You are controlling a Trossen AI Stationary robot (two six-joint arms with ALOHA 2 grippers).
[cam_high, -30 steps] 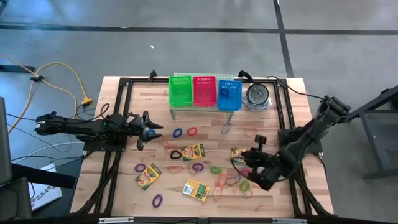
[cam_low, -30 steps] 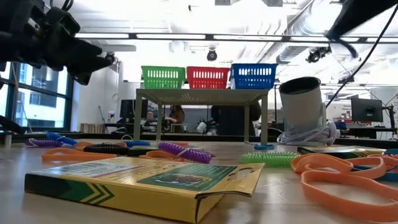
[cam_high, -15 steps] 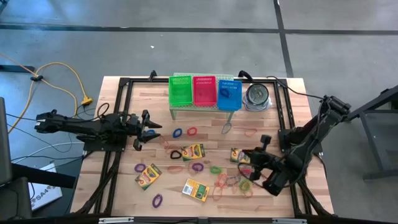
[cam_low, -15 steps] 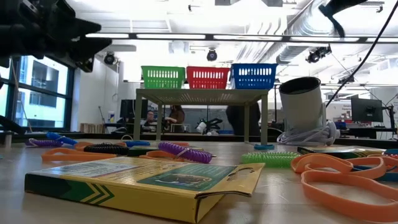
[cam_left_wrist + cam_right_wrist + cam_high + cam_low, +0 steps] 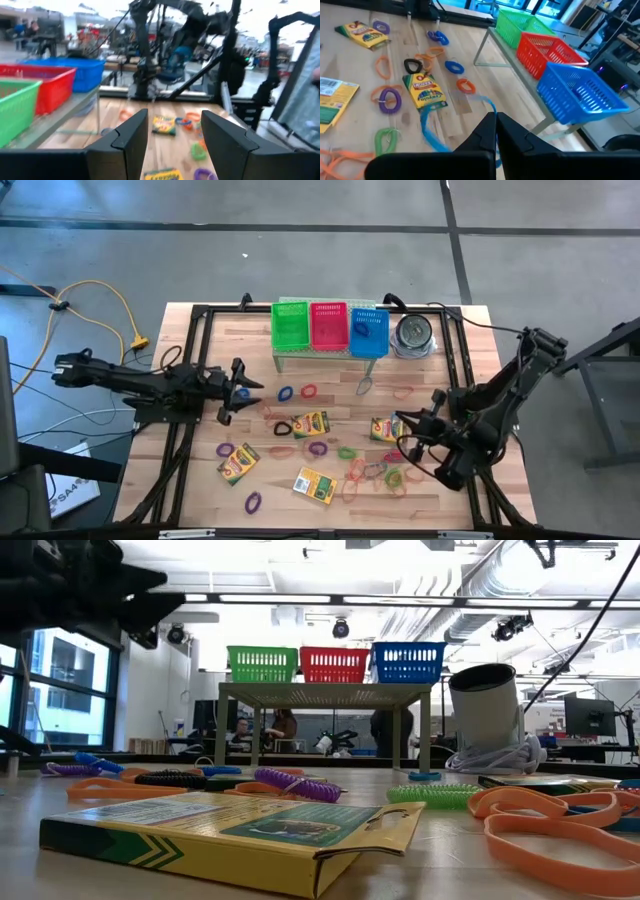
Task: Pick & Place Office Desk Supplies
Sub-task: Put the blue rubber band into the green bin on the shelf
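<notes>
Right gripper (image 5: 404,442) has lifted clear of the band pile, jaws pinching a blue band (image 5: 431,131), so basket drop looks next; left gripper (image 5: 232,389) rising, jaws spread, empty.

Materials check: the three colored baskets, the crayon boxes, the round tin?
Baskets: likely molded plastic; saturated colors, open mesh walls. Crayon boxes: printed cardboard, slightly glossy; a folded flap shows in the low view. Tin: looks like metal; white, matte sides.
</notes>
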